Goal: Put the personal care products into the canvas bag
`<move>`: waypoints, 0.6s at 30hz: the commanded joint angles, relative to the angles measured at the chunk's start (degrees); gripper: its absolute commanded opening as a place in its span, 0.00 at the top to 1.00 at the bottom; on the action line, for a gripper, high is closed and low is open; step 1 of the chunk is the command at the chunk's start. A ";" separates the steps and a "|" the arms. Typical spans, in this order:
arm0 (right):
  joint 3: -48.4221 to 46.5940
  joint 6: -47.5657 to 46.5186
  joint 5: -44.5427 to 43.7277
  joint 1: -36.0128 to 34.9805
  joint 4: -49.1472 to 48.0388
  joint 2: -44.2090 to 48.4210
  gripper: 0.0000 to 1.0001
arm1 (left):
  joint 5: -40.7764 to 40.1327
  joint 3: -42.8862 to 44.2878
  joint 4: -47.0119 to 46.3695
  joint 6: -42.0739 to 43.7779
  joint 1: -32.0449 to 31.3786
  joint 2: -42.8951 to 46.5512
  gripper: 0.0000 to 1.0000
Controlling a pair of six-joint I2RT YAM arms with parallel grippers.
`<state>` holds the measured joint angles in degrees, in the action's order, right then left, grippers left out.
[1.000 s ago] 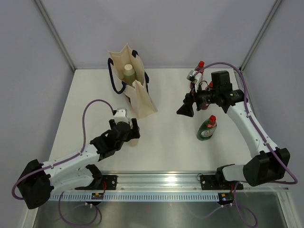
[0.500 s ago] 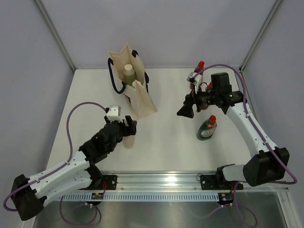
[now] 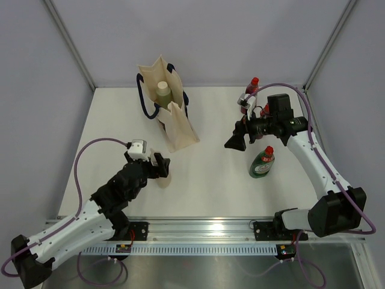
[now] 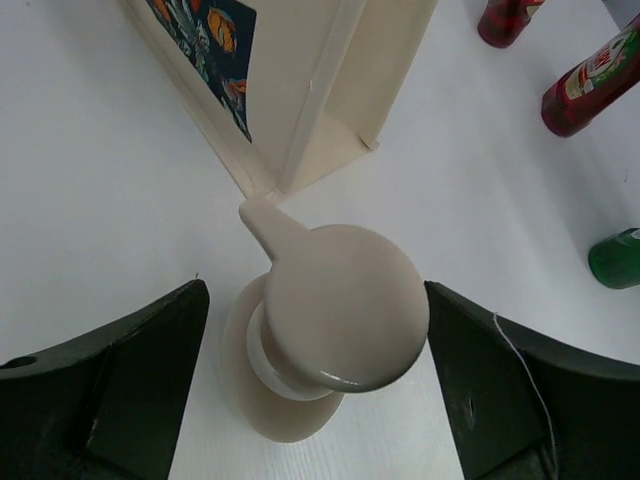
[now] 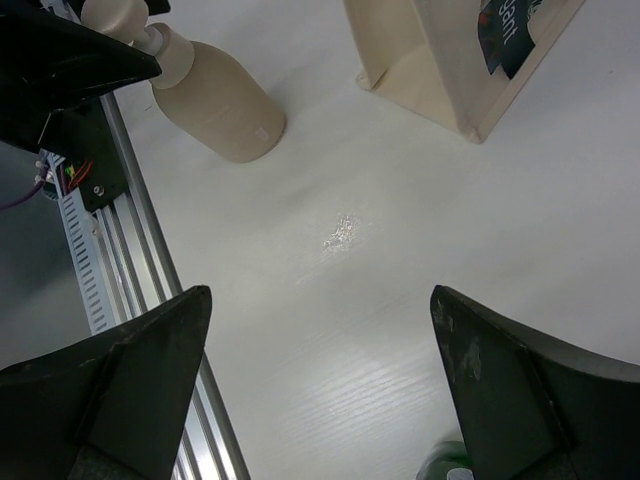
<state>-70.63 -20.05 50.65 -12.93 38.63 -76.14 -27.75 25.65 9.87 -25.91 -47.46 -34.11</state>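
Note:
The canvas bag (image 3: 174, 123) stands upright at the back of the table, with a pale green bottle (image 3: 163, 90) showing in its open top. A pinkish-beige pump bottle (image 3: 163, 180) stands on the table in front of the bag. My left gripper (image 3: 159, 166) hovers right over it, open. In the left wrist view the whitish pump head (image 4: 345, 305) sits between the two fingers (image 4: 110, 390), with the bag's corner (image 4: 330, 110) just beyond. My right gripper (image 3: 234, 140) is open and empty above bare table. Its wrist view shows the beige bottle (image 5: 220, 105) and the bag (image 5: 450, 70).
A green bottle (image 3: 261, 162) stands below the right gripper. Two red-capped bottles (image 3: 252, 85) stand behind the right wrist and show in the left wrist view (image 4: 590, 80). The rail (image 3: 204, 229) runs along the near table edge.
My left arm has lifted, its gripper rising from around the beige bottle to above it. The right arm has barely moved.

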 commanded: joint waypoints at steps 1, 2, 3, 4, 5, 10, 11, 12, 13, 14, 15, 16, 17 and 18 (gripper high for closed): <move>0.14 0.72 1.64 0.36 -1.54 1.17 0.00 | -0.29 -1.65 2.17 -3.44 -0.17 -0.69 0.07; 0.06 0.80 1.73 0.27 -1.54 1.08 0.01 | -0.03 -2.53 1.82 -4.14 -0.26 -1.57 0.06; 0.14 0.81 1.73 0.27 -1.72 0.99 0.00 | -0.03 -3.06 0.08 -4.76 -0.44 -1.92 0.06; 0.14 0.81 1.73 0.36 -1.63 0.99 0.00 | -0.29 -3.67 -1.15 -4.76 -0.61 -2.10 0.07; 0.14 0.81 1.64 0.36 -1.54 0.99 0.01 | -1.25 -4.81 -3.86 -4.68 -0.61 -2.63 0.09; 0.58 -0.16 1.47 0.36 -0.75 0.99 0.00 | -4.59 -7.02 -11.08 -1.70 -0.61 -5.44 0.18; 0.67 -0.16 1.47 0.27 -0.84 0.99 0.00 | -4.77 -7.10 -12.58 -0.90 -0.61 -6.23 0.20; 0.84 -0.16 1.38 0.36 -0.93 0.99 0.01 | -4.69 -7.45 -13.46 0.32 -0.61 -6.93 0.28; 1.11 -0.07 1.46 0.36 -0.93 0.99 0.01 | -4.25 -7.54 -14.34 0.77 -0.61 -8.16 0.32; 1.20 0.01 1.47 0.36 -1.01 0.99 0.01 | -3.81 -7.63 -15.13 1.21 -0.61 -8.69 0.36; 1.28 0.10 1.47 0.36 -1.10 0.91 0.00 | -3.20 -7.72 -16.71 2.00 -0.61 -9.22 0.41; 1.46 0.10 1.47 0.36 -1.19 0.90 0.01 | -2.41 -7.81 -17.33 2.27 -0.61 -10.18 0.52; 1.46 0.19 1.47 0.36 -1.28 0.82 0.01 | -2.05 -7.72 -17.69 2.70 -0.61 -10.71 0.60; 1.55 0.28 1.47 0.36 -1.28 0.90 0.00 | -1.70 -7.55 -17.52 3.06 -0.61 -11.06 0.69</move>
<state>-69.17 -19.75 50.68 -12.93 38.63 -76.14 -29.12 18.44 -0.89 -24.97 -47.83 -44.07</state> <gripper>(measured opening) 0.993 0.643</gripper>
